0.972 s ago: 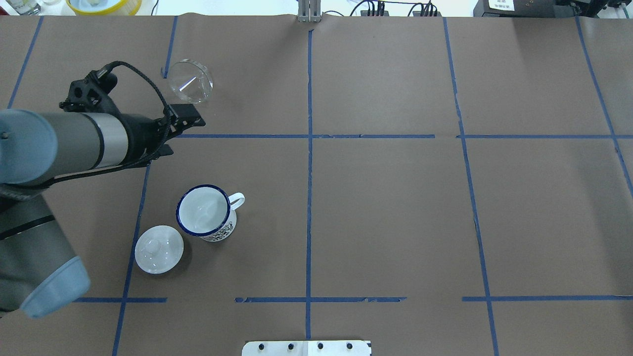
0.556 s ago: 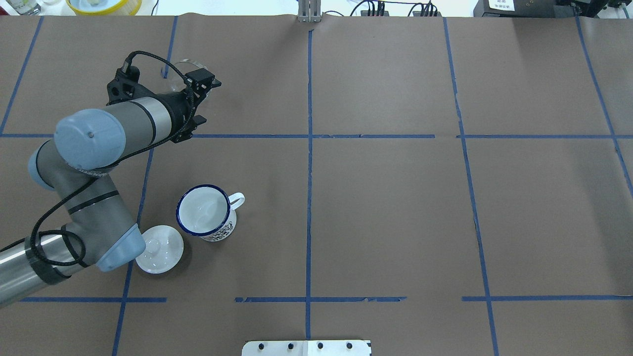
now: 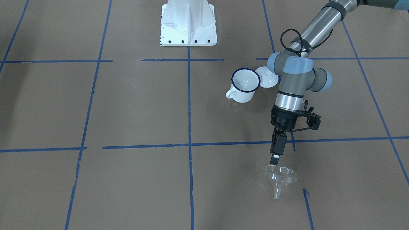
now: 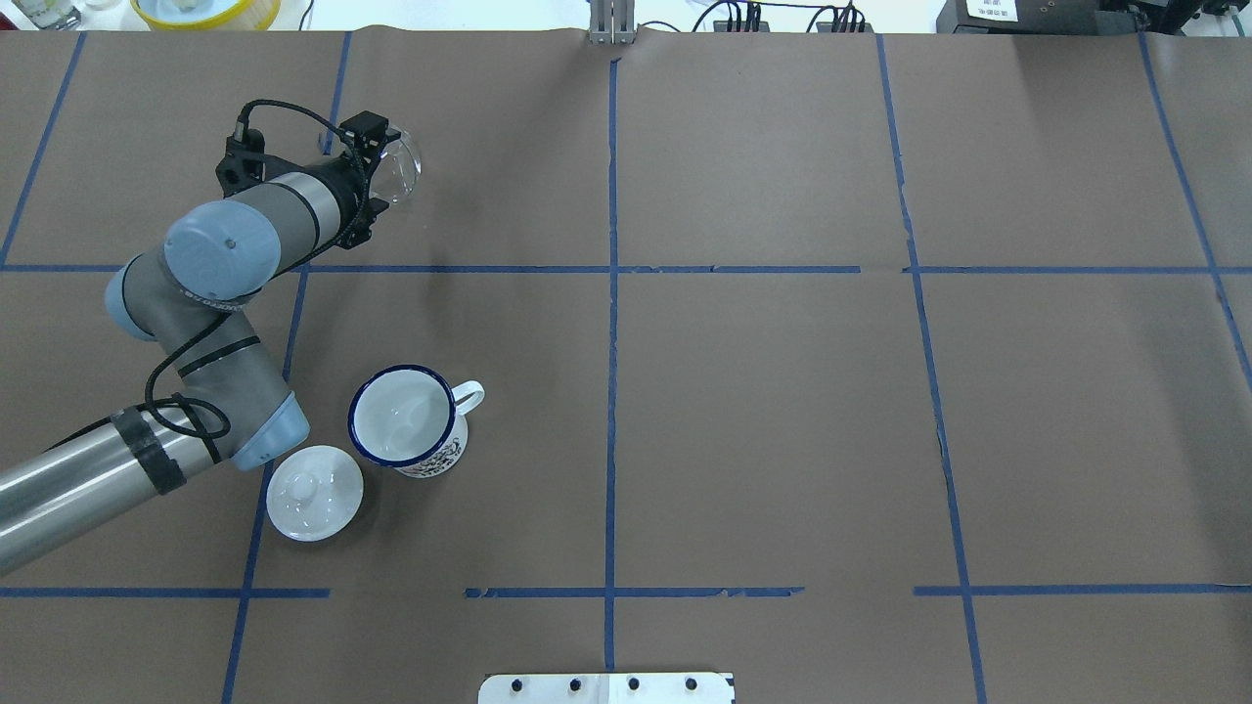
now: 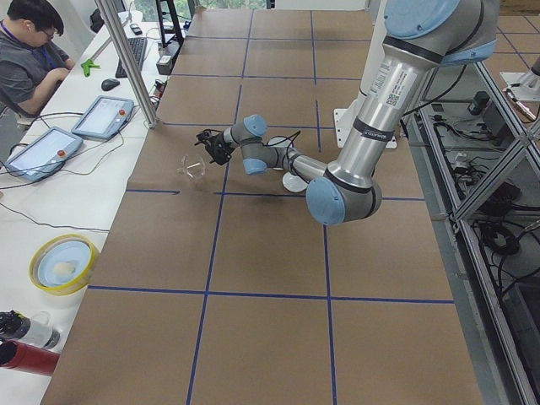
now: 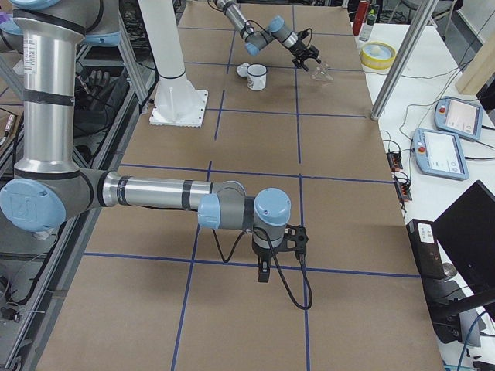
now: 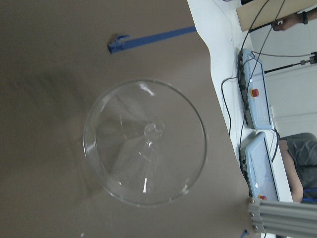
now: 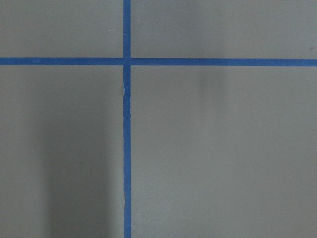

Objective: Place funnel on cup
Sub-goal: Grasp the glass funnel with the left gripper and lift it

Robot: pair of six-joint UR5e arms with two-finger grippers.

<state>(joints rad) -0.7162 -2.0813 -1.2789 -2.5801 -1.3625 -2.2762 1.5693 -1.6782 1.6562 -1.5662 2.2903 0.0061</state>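
The left gripper (image 3: 275,157) hangs close above the funnel (image 3: 281,176), its jaws apart

The funnel lies tipped on the table (image 3: 127,111), well apart from the cup (image 3: 245,83); the cup stands upright, a white lid (image 3: 267,77) just beside it; the right gripper (image 6: 263,272) is apart.

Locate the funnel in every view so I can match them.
Front-facing: funnel lower right, below left gripper.
Overhead: funnel upper left, partly behind that gripper.
Left: funnel left of centre.
Right: funnel top, right of centre.
Left wrist: funnel centre.
Right wrist: not in it.
Landmark: cup, nearer the robot than the funnel.
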